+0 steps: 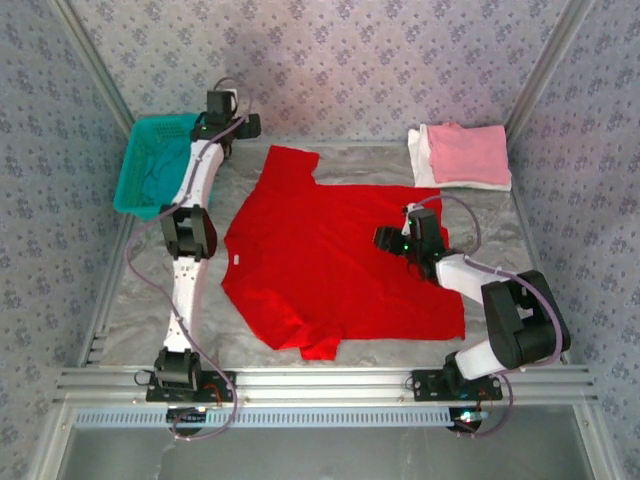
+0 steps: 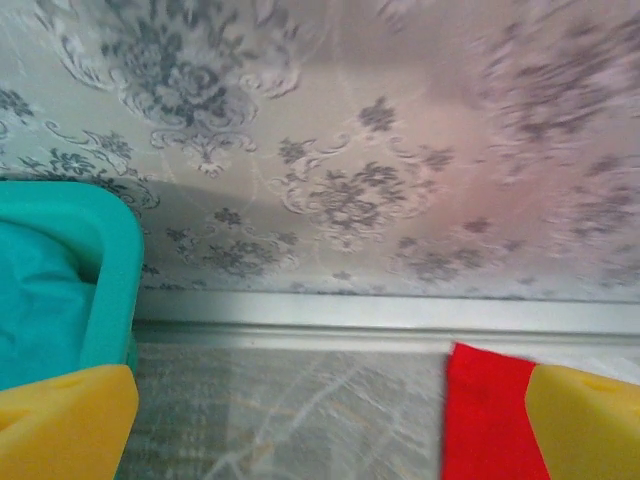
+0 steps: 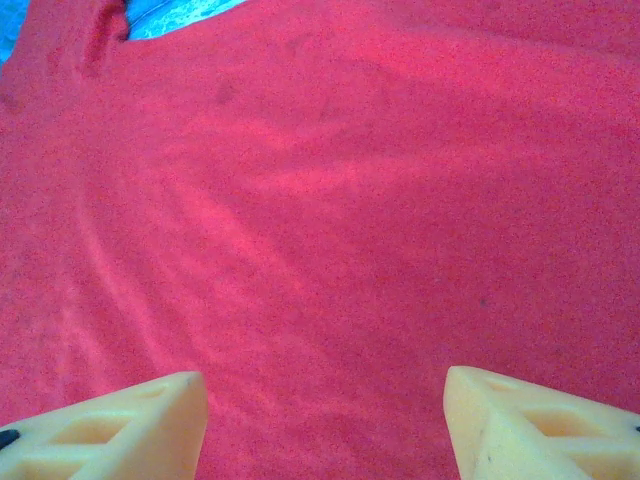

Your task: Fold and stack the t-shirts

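Observation:
The bright red t-shirt (image 1: pixel 340 255) lies spread flat on the middle of the table. My right gripper (image 1: pixel 380 238) hovers over its right half, open, with only red cloth (image 3: pixel 320 200) below its yellow fingertips (image 3: pixel 110 430). My left gripper (image 1: pixel 243 128) is at the back of the table between the basket and the red shirt's sleeve (image 2: pixel 485 420), open wide and holding nothing. A folded pink t-shirt (image 1: pixel 468 150) rests on a folded white t-shirt (image 1: pixel 428 165) at the back right. A teal t-shirt (image 2: pixel 35 300) lies inside the basket.
The teal plastic mesh basket (image 1: pixel 135 150) stands at the back left, its rim (image 2: pixel 115 260) just left of my left gripper. Patterned walls and a metal rail (image 2: pixel 380 315) close the table's back edge. Bare marbled tabletop (image 2: pixel 290 410) shows between basket and red sleeve.

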Robot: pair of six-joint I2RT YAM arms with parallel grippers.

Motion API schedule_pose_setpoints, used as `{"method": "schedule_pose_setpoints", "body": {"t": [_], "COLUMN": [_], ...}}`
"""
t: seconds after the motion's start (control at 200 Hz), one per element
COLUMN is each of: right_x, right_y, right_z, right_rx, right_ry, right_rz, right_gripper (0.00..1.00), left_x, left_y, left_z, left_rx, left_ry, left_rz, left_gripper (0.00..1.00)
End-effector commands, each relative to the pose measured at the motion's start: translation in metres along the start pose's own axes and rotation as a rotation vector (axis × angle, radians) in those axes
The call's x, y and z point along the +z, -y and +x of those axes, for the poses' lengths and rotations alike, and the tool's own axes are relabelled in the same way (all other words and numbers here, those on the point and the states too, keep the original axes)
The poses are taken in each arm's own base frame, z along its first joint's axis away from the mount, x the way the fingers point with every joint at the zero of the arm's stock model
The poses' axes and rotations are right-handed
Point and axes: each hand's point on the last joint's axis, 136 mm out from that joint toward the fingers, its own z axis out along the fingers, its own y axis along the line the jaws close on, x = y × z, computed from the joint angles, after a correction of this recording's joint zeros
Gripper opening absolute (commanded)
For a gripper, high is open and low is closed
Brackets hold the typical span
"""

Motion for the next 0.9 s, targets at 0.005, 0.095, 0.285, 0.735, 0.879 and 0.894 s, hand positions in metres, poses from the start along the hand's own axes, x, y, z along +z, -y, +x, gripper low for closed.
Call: {"method": "schedule_pose_setpoints", "body": {"t": [0.005,0.095,0.285,0.735,0.879,0.894], "right_x": [-0.007,-0.010,-0.019,-0.011,0.000,0.001], "right_y": [0.015,0.024,0.031,0.083,0.103,0.105], "right_z": [-0.023,-0.031,-0.034,-0.021,-0.017,-0.017], "right_rx": [0.044,0.094,0.064,0.093,0.140,0.142], "right_ry": [0.021,0.023,-0.038,-0.210,-0.257,-0.265], "right_rz": [0.051,0.062,0.120,0.377,0.444,0.448], "right_gripper": [0.66,0.64,0.57,0.00,0.00,0.00], "left_x": [-0.097,-0.131,-0.193,-0.178,-0.163,-0.161], "left_y": [0.042,0.051,0.081,0.074,0.064,0.063], "left_z": [-0.064,-0.033,0.090,0.271,0.284,0.285], "left_rx": [-0.010,-0.040,0.008,-0.086,-0.112,-0.118], "left_ry": [0.153,0.170,0.026,-0.354,-0.406,-0.411], "left_rz": [0.145,0.182,0.215,0.183,0.163,0.160], "left_gripper": [1.00,1.00,0.91,0.02,0.00,0.00]}}
